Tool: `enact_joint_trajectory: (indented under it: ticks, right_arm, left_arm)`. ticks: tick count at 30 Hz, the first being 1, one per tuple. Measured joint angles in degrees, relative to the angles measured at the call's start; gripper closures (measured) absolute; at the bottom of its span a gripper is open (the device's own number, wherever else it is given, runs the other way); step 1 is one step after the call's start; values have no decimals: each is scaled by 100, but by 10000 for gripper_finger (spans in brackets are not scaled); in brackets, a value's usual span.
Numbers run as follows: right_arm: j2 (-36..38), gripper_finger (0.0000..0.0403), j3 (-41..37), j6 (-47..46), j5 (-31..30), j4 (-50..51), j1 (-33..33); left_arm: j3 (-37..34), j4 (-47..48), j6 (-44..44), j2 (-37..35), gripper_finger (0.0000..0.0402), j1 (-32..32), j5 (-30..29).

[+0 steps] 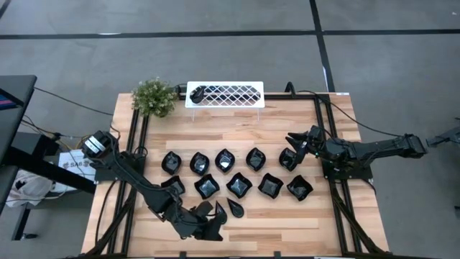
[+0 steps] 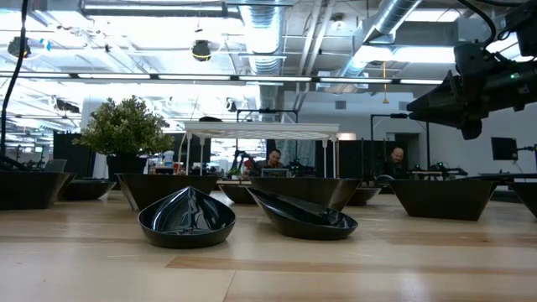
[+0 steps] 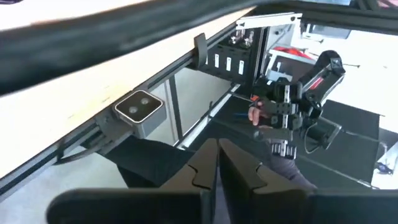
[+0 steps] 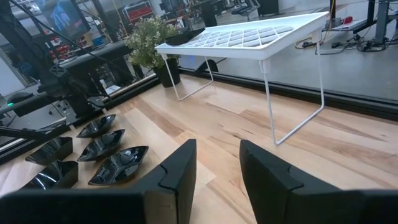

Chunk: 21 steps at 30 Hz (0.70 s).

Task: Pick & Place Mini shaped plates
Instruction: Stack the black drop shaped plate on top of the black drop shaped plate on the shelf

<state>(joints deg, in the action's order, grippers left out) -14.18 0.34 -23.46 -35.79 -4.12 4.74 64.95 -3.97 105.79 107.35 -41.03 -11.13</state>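
Note:
Several glossy black mini plates (image 1: 238, 184) rest on their bases in two rows across the table. A teardrop plate (image 1: 235, 208) and a leaf-like bowl (image 2: 186, 220) sit nearer the near edge. One more plate (image 1: 198, 92) lies on the left end of the white rack (image 1: 225, 94). My left gripper (image 1: 210, 224) is low at the near edge, beside the leaf bowl; its fingers (image 3: 217, 165) are shut and point out past the table. My right gripper (image 1: 293, 139) hovers open (image 4: 217, 168) and empty, high above the right end of the far row.
A small green potted plant (image 1: 153, 97) stands at the far left, next to the rack. Black frame rails (image 1: 136, 137) run along both sides of the wooden table. A camera block (image 3: 140, 107) sits under the near edge. People sit in the room beyond (image 2: 273, 159).

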Motion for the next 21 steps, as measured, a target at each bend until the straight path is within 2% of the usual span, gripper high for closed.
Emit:
enact_joint_trajectory:
  ticks: [4, 9, 16, 18, 21]
  right_arm:
    - [-1, 284, 0, 0, 0, 0, -1]
    - [-1, 284, 0, 0, 0, 0, -1]
    - [-1, 284, 1, 0, -1, 0, -1]
    - [-1, 284, 0, 0, -2, 0, -1]
    - [-1, 284, 0, 0, 0, 0, -1]
  left_arm:
    - [-2, 0, 502, -27, 395, 0, -99]
    - [347, 326, 1050, -30, 396, -73, -605]
    - [1595, 2878, 1480, -39, 397, -5, -665]
    - [1762, 3556, 1644, -38, 397, 30, -610]
    - [1794, 3992, 1870, -35, 397, 119, -311]
